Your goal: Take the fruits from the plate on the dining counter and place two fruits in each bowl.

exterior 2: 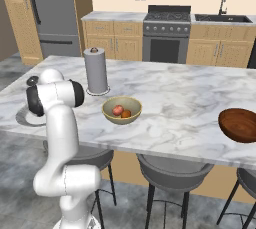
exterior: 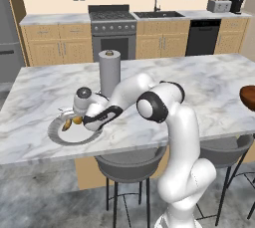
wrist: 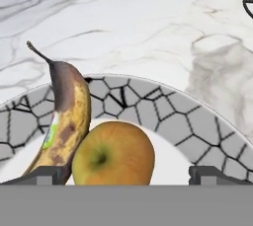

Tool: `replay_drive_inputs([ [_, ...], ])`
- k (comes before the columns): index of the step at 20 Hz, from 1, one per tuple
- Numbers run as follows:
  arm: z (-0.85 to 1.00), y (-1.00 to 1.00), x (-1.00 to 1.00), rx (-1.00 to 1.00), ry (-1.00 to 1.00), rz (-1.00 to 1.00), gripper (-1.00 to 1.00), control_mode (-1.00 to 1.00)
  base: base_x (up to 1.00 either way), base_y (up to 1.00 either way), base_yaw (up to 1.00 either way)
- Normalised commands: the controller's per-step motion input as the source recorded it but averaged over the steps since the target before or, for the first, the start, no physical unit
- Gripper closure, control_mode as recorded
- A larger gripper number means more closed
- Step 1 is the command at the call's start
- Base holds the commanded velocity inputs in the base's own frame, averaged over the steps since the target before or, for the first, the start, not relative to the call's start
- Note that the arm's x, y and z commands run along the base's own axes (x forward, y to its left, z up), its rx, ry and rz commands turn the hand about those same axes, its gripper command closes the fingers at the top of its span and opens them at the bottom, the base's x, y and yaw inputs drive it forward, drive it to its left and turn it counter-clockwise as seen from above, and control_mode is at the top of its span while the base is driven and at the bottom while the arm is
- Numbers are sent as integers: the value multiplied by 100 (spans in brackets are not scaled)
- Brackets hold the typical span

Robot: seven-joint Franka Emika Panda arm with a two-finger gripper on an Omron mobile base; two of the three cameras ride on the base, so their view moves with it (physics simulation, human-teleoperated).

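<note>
Tan bowl (exterior 2: 121, 110) has two fruits; banana (wrist: 63, 116) and yellow-green fruit (wrist: 114, 153) remain on plate (exterior: 60, 135). My gripper (wrist: 123, 175) hovers wide, empty.

You see wood cabinets (exterior: 52, 45), a stove (exterior: 113, 29), a sink (exterior: 158, 14), a fridge (exterior 2: 52, 13), grey stools (exterior 2: 172, 175) and a grey floor (exterior: 45, 197).

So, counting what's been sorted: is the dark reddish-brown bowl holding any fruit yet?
No, the dark reddish-brown bowl shows a bare inside, while the tan bowl holds the red fruit and the orange fruit.
</note>
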Motion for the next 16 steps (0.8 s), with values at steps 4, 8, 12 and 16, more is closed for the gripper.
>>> replay_drive_inputs([
  [4, -11, 1, 7, 0, 0, 0, -100, -100, 0, 0, 0],
  [8, -3, 16, 5, 0, 0, 0, -100, -100, 0, 0, 0],
  [12, 0, 20, 3, 0, 0, 0, -100, -100, 0, 0, 0],
  [16, -3, 5, 9, 0, 0, 0, -100, -100, 0, 0, 0],
])
